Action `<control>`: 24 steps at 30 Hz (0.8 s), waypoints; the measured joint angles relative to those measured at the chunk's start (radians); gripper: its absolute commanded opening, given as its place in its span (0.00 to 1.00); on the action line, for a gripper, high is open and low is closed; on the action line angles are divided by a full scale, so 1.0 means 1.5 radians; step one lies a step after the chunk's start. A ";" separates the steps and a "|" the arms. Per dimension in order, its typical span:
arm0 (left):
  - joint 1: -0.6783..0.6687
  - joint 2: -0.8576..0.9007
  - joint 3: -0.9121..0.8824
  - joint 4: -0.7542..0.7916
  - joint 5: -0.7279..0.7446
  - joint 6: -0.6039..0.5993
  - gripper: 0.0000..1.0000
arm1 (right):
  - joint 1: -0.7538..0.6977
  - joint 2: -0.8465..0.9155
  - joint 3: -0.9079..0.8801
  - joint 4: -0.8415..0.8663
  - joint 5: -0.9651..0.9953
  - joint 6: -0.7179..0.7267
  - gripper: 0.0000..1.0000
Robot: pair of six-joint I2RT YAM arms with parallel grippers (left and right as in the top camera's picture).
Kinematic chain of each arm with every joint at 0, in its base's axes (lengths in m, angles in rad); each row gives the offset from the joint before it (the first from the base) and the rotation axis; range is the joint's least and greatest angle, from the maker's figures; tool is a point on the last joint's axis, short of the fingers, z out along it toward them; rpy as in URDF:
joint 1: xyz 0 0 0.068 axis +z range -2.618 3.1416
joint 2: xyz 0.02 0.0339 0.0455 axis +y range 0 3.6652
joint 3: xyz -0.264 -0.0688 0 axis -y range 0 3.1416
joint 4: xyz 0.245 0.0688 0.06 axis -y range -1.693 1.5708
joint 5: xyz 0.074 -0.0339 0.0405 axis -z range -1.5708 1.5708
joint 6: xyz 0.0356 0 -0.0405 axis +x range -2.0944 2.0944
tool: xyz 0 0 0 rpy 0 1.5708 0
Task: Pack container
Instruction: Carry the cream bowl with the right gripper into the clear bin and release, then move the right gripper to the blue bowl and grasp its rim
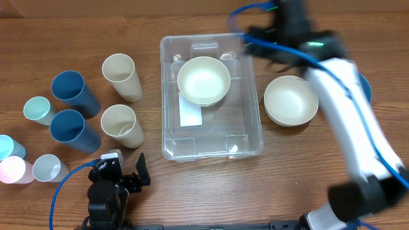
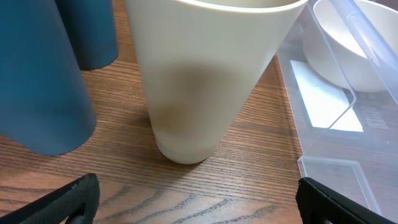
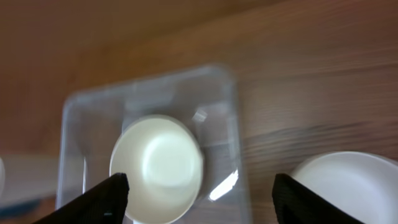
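The clear container point(image 1: 238, 121) stands mid-table with a white label point(image 1: 190, 112) on its bottom and a cream bowl point(image 1: 203, 80) inside. My right gripper point(image 1: 255, 39) hovers open and empty over the container's far right corner. In the right wrist view its gripper point(image 3: 199, 199) is above the container point(image 3: 235, 112) and that bowl point(image 3: 158, 168). My left gripper point(image 1: 124, 169) is open and empty near the front left edge. In the left wrist view its gripper point(image 2: 199, 205) faces a cream cup point(image 2: 199, 81), with the container wall point(image 2: 329, 143) to the right.
A second cream bowl point(image 1: 291, 100) sits right of the container, and a blue bowl point(image 1: 366, 86) shows behind my right arm. At the left stand cream cups point(image 1: 121, 76) point(image 1: 121, 124), dark blue cups point(image 1: 75, 92) point(image 1: 75, 131), pale blue cups point(image 1: 38, 110) and a pink cup point(image 1: 16, 170).
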 measured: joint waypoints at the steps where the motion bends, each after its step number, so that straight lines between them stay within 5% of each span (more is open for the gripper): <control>1: 0.000 0.000 0.000 0.000 0.000 0.000 1.00 | -0.061 -0.050 0.012 -0.038 0.011 0.004 0.84; 8: 0.000 0.000 0.000 0.000 0.000 0.000 1.00 | -0.406 -0.046 -0.048 -0.131 0.008 0.055 0.89; 18: 0.000 0.000 0.000 0.000 0.000 0.000 1.00 | -0.538 0.097 -0.305 0.051 -0.077 0.101 0.83; 22: 0.000 0.000 0.000 0.000 0.000 0.000 1.00 | -0.534 0.097 -0.375 0.151 -0.097 0.112 0.61; 24: 0.000 0.000 0.000 0.000 0.000 0.000 1.00 | -0.534 0.097 -0.390 0.172 -0.102 0.119 0.33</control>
